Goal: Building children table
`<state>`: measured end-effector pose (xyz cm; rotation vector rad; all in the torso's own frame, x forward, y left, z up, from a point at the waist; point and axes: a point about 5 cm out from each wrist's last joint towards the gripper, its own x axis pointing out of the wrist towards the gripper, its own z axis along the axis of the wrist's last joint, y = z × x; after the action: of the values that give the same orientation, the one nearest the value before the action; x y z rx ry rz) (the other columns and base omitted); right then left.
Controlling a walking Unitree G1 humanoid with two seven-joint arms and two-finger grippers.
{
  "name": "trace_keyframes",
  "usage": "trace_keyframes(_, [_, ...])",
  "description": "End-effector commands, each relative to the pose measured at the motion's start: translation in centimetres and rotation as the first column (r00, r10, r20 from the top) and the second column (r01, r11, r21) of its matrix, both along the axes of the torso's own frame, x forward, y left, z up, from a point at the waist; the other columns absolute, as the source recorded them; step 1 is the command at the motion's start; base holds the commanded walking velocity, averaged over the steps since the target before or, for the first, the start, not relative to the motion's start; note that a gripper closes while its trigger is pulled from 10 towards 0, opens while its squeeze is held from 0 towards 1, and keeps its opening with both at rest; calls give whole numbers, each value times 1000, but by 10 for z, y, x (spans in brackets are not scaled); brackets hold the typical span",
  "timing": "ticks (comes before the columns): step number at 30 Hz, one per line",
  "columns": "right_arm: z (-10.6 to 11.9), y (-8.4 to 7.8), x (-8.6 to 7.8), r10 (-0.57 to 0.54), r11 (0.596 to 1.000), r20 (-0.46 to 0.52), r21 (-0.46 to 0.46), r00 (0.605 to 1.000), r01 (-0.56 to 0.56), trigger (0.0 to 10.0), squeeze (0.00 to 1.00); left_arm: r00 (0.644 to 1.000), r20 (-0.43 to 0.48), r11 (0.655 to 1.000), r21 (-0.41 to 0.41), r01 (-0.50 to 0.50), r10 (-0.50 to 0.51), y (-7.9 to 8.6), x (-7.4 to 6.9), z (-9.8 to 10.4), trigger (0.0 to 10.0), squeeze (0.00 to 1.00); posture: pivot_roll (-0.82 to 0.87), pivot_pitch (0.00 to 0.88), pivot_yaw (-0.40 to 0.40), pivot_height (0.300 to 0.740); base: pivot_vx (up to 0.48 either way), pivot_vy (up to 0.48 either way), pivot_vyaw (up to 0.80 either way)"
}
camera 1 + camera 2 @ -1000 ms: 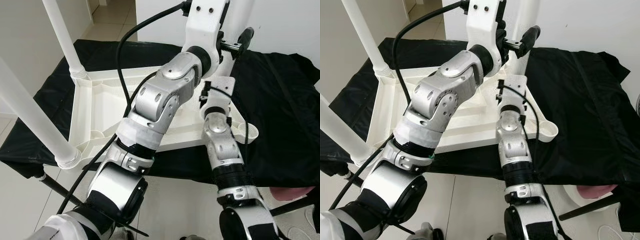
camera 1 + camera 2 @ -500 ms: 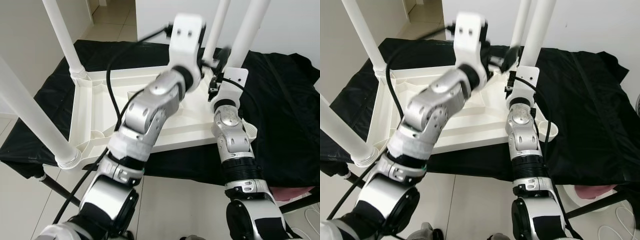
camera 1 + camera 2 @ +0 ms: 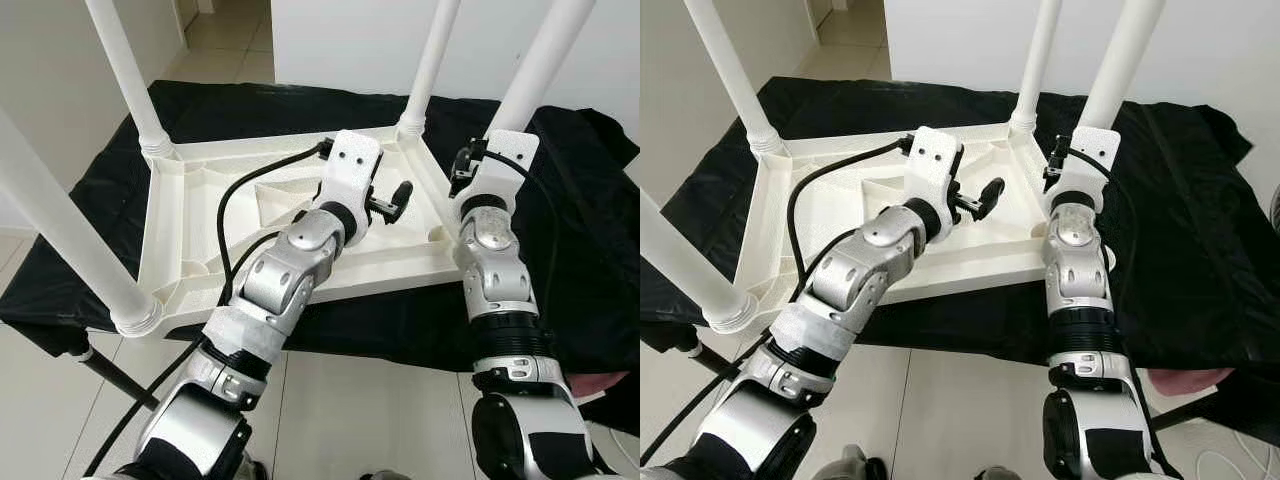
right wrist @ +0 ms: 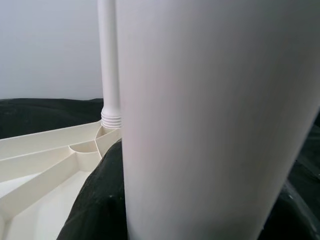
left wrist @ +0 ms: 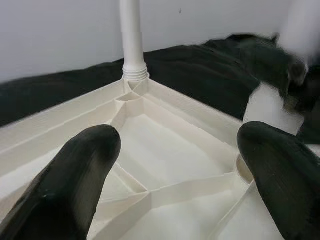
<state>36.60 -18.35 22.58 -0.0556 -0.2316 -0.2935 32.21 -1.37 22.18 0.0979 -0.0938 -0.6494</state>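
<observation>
Over the middle of the upturned white plastic tabletop (image 3: 200, 230), the left arm reaches forward with its elbow bent low, and the left gripper (image 3: 395, 198) hovers above the ribbed underside, fingers spread wide with nothing between them. Its wrist view looks past both black fingers (image 5: 75, 175) at the far-right corner socket, where the far right leg (image 3: 428, 62) stands upright.

Right arm stretches straight up along the tabletop's near-right corner; the right gripper (image 3: 478, 160) holds the fourth leg (image 3: 545, 55), which rises steeply there and in the right wrist view fills the space between the fingers.

Tabletop lies upside down on a black cloth (image 3: 570, 220) draped over a low stand, its near edge close to the cloth's near edge. Far left leg (image 3: 125, 75) and near left leg (image 3: 60, 230) stand in the left-hand corners. Cloth lies bare to the right of the tabletop; tiled floor (image 3: 350, 410) shows below the near edge.

Compared with a second ago, the left arm has dropped from high over the tabletop to a low reach, and the right arm has shifted right, with the fourth leg still held in its gripper.
</observation>
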Motion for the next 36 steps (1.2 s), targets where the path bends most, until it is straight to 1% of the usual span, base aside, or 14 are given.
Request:
trace_keyframes(1, [7,-2,1,-7,1000,29,-5,1000,8,10000,0,971,-44,962,131,239,-235,-14,-12,-24,10000,0,-95,41,15,740,0,0,0])
trace_keyframes(2, [7,-2,1,-7,1000,29,-5,1000,8,10000,0,971,-44,962,131,239,-235,-14,-12,-24,10000,0,-95,41,15,740,0,0,0])
trace_keyframes(3, [7,-2,2,-10,1000,30,-6,999,10,10000,0,967,-57,951,170,256,-250,-16,-13,-31,10000,0,-93,47,14,740,0,0,0])
trace_keyframes(4, [7,-2,2,-10,1000,30,-6,999,10,10000,0,967,-57,951,170,256,-250,-16,-13,-31,10000,0,-93,47,14,740,0,0,0])
trace_keyframes(6, [9,-4,3,-16,1000,33,-7,999,16,10000,0,950,-118,922,233,309,-288,-19,-17,-46,10000,0,-92,54,17,740,0,0,0])
trace_keyframes(8, [9,-4,3,-16,1000,33,-7,999,16,10000,0,950,-118,922,233,309,-288,-19,-17,-46,10000,0,-92,54,17,740,0,0,0])
trace_keyframes(10, [10,-5,3,-19,1000,35,-7,999,20,10000,0,938,-166,891,298,343,-305,-22,-21,-60,10000,0,-90,55,16,740,0,0,0])
trace_keyframes(11, [10,-5,4,-20,1000,36,-8,999,20,10000,0,935,-174,881,318,350,-309,-24,-22,-65,10000,0,-90,55,16,740,0,0,0])
trace_keyframes(13, [10,-5,4,-20,1000,36,-8,999,20,10000,0,935,-174,881,318,350,-309,-24,-22,-65,10000,0,-90,55,16,740,0,0,0])
trace_keyframes(17, [13,-6,5,-25,1000,41,-10,999,25,10000,0,933,-189,861,363,356,-307,-32,-23,-74,10000,0,-91,55,16,740,0,0,0])
trace_keyframes(25, [14,-6,5,-26,1000,44,-13,999,27,10000,0,933,-187,852,383,358,-308,-35,-20,-76,10000,0,-95,56,16,740,0,0,0])
trace_keyframes(30, [14,-5,6,-29,999,45,-15,999,29,10000,0,934,-193,853,382,355,-302,-40,-18,-76,10000,0,-94,56,20,740,0,0,0])
trace_keyframes(35, [13,-4,6,-29,999,45,-15,999,30,10000,0,929,-193,848,383,367,-315,-45,-18,-75,10000,0,-94,55,25,740,0,0,0])
trace_keyframes(36, [13,-4,6,-30,999,44,-14,999,31,10000,0,927,-197,846,381,372,-318,-47,-19,-76,4471,0,-94,55,25,740,0,0,0])
